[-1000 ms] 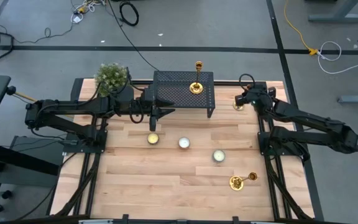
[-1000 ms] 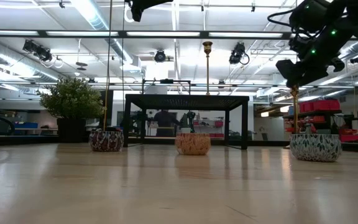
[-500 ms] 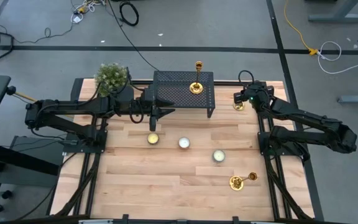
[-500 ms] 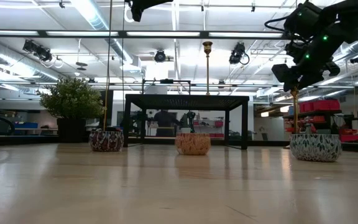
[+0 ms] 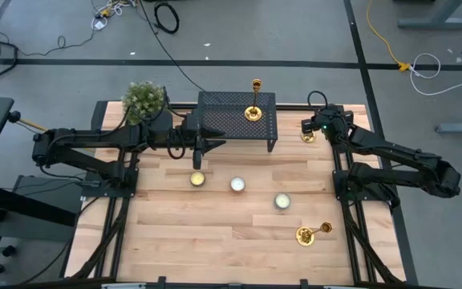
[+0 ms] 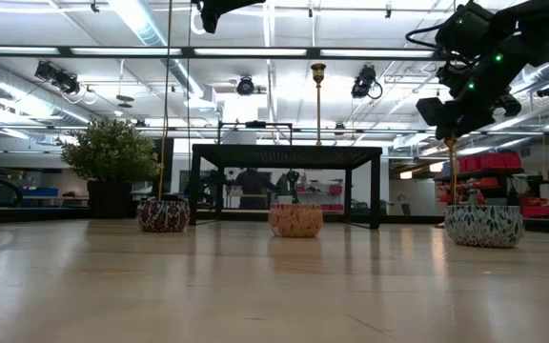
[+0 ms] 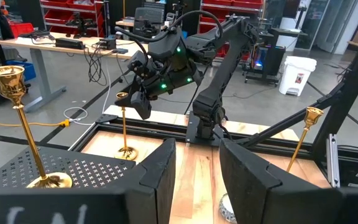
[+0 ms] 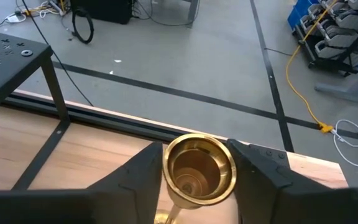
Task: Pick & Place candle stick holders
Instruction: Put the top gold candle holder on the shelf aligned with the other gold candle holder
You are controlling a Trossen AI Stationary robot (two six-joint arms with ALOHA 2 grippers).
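Observation:
Three gold candlestick holders show. One stands on the black perforated stand [image 5: 235,112] by its base [image 5: 253,114]. One stands at the table's front right [image 5: 311,234]. One stands at the far right [image 5: 307,137], with its stem showing in the low view [image 6: 452,181]. My right gripper [image 5: 314,126] is above this last one, shut on its cup [image 8: 197,167]. My left gripper [image 5: 215,144] hovers in front of the stand, open and empty, and also shows in its own wrist view [image 7: 197,168]. My right gripper pinches the cup at the top of the candlestick holder [image 8: 197,167] between its two fingers, one on each side of the rim. The fingers reach in at a slant, nearer level than straight down. The holder stands upright with its base [image 5: 307,139] on the table.
Three small candle bowls [image 5: 197,179] [image 5: 237,185] [image 5: 282,201] stand in a row across the middle of the table. A potted plant [image 5: 144,98] stands at the far left corner, next to the stand. Bare wood lies toward the near edge [image 5: 215,241].
My right gripper has shifted a little toward the table's left and far edges, onto the top of the far-right candlestick holder, and has then kept still. The holder has stayed upright on the table.

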